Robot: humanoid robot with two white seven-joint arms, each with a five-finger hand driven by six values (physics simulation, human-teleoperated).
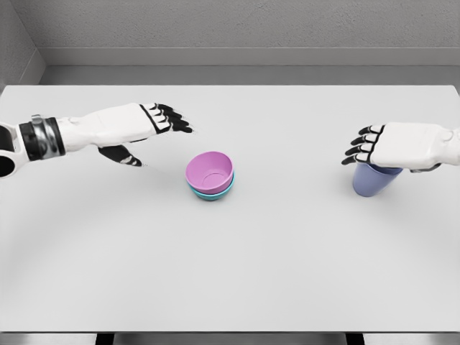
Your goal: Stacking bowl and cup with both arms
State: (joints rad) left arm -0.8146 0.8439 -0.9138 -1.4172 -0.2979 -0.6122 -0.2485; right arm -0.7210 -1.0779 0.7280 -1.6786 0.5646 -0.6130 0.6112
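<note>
My right hand [402, 146] sits over purple cup [375, 180] near table [230, 273] right edge, fingers curled, grasp unclear | left hand [126, 126] released | stacked bowls [210, 175] mid-table, nearer left.

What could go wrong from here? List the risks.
1. The right hand sits over the blue cup and hides its rim; a shallow hold could tip the cup.
2. The pink bowl is nested in a teal bowl; a cup placed off-centre may shift the pair.
3. The left hand is open, steadying neither.
</note>
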